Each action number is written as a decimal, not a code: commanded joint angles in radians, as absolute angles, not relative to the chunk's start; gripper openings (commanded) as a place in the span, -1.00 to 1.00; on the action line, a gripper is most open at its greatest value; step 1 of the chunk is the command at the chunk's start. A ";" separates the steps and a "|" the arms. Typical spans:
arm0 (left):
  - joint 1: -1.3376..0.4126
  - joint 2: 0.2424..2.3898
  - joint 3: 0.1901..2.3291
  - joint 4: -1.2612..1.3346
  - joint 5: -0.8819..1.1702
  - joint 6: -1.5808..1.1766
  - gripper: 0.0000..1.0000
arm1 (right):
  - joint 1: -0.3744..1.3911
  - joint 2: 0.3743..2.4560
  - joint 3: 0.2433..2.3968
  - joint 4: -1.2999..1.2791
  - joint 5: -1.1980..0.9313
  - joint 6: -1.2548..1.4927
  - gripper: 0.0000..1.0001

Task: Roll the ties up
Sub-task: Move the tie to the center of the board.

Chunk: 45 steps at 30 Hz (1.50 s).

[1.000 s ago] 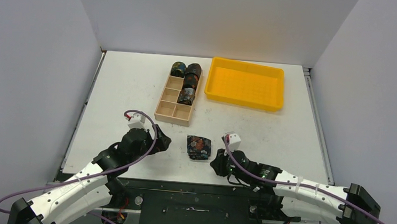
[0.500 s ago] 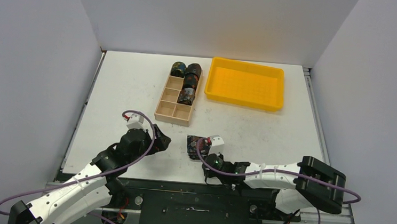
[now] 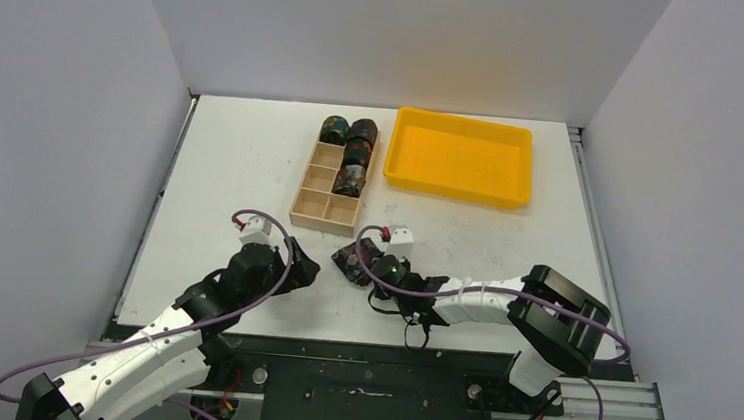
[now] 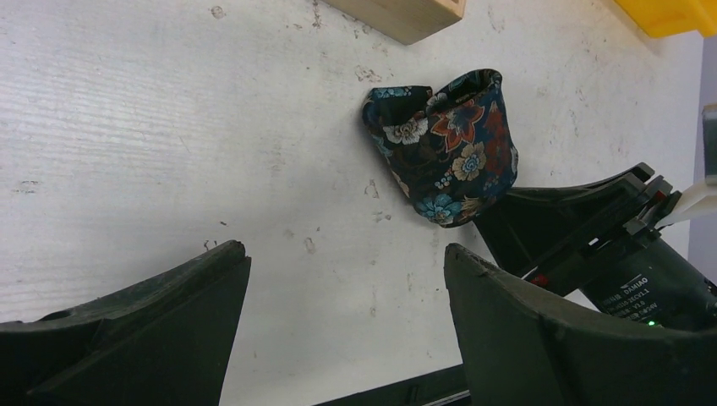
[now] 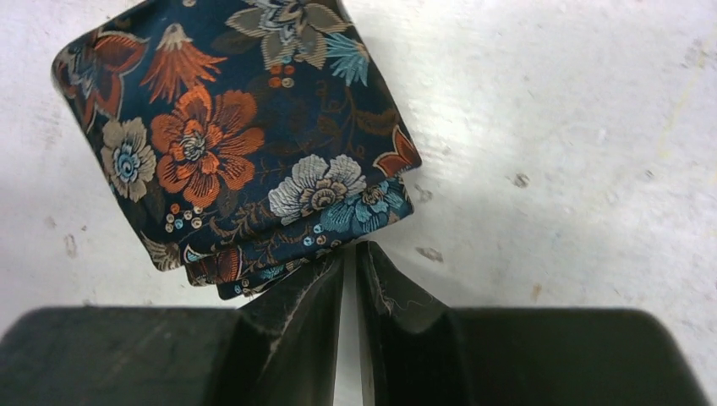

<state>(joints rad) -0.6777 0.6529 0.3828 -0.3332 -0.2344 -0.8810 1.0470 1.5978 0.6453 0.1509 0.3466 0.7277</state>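
R gripper (image 3: 367,271) has shifted a bit left and toward the far edge over the last sec, and the wrist sits mid-table, close to the near edge. The tie (image 3: 350,264) went with it. It's been shoved a bit left and slightly toward the far edge, so it now lies between the two grippers, just off the near end of the box (image 3: 310,208). It also looks turned from how it lay.

R wrist view: fingers pressed together, only a slit btwn them, tips touching the tie's near edge. Can't tell if a layer is nipped.

L gripper (image 3: 303,265) hasn't budged: fingers spread wide, nothing in them, aimed at the tie from its left, near but apart.

L wrist view: the tie (image 4: 448,148) is a squat, loose bundle, one end gaping open, so not a tight roll.

Reading: this was prob. a push, not a lift, either to tidy the roll or to bring it within L's reach. Next likely needs a real grip across the bundle; a closed-finger poke could unwind the outer lap.

Rolls (image 3: 355,157) already fill the box's far cells; near cells are bare. Tray (image 3: 459,157) at the far-right holds nothing. So this looks like the last tie on the table.
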 commanded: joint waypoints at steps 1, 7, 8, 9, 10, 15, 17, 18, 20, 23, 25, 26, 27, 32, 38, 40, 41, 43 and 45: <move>-0.665 0.665 0.393 -0.293 -0.234 -0.873 0.66 | 1.044 1.668 0.717 0.189 0.302 0.688 -0.71; -0.655 0.688 0.440 -0.322 -0.247 -0.841 0.66 | 1.055 1.712 0.763 0.196 0.279 0.702 -0.71; -0.654 0.687 0.444 -0.325 -0.249 -0.836 0.66 | 1.054 1.719 0.767 0.196 0.279 0.707 -0.71; -0.653 0.685 0.445 -0.327 -0.251 -0.834 0.66 | 1.054 1.727 0.771 0.196 0.279 0.711 -0.71; -0.651 0.682 0.445 -0.328 -0.252 -0.831 0.66 | 1.052 1.736 0.777 0.196 0.280 0.715 -0.71; -0.644 0.679 0.437 -0.328 -0.249 -0.832 0.66 | 1.051 1.794 0.833 0.212 0.272 0.747 -0.71; -0.644 0.681 0.433 -0.327 -0.245 -0.835 0.66 | 1.043 1.820 0.862 0.212 0.270 0.760 -0.71; -0.643 0.681 0.431 -0.326 -0.241 -0.837 0.66 | 1.040 1.832 0.878 0.206 0.274 0.768 -0.71; -0.642 0.680 0.428 -0.325 -0.237 -0.840 0.66 | 1.029 1.858 0.904 0.193 0.275 0.800 -0.72; -0.641 0.674 0.424 -0.328 -0.238 -0.839 0.66 | 1.020 1.868 0.913 0.203 0.275 0.834 -0.72; -0.639 0.667 0.423 -0.335 -0.239 -0.838 0.66 | 1.031 1.862 0.914 0.207 0.264 0.815 -0.71; -0.638 0.663 0.424 -0.338 -0.239 -0.835 0.66 | 1.040 1.859 0.917 0.194 0.263 0.802 -0.71; -0.637 0.658 0.426 -0.344 -0.239 -0.834 0.66 | 1.052 1.852 0.918 0.180 0.266 0.791 -0.70; -0.632 0.622 0.439 -0.373 -0.233 -0.831 0.66 | 1.104 1.795 0.863 0.152 0.244 0.758 -0.64; -0.632 0.587 0.445 -0.385 -0.222 -0.836 0.66 | 1.139 1.813 0.910 0.111 0.225 0.748 -0.65; -0.632 0.583 0.442 -0.386 -0.221 -0.839 0.66 | 1.128 1.837 0.945 0.090 0.237 0.758 -0.67; -0.632 0.582 0.443 -0.389 -0.221 -0.841 0.66 | 1.121 1.848 0.964 0.077 0.250 0.766 -0.68; -0.632 0.581 0.443 -0.399 -0.221 -0.843 0.66 | 1.097 1.886 0.997 0.055 0.277 0.784 -0.71; -0.631 0.578 0.443 -0.404 -0.220 -0.846 0.66 | 1.074 1.917 1.026 0.050 0.279 0.794 -0.72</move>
<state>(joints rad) -0.6384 0.5892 0.3935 -0.3923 -0.2302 -0.8501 1.1210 1.8549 0.9642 0.1169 0.2462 0.7731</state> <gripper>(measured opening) 0.832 0.147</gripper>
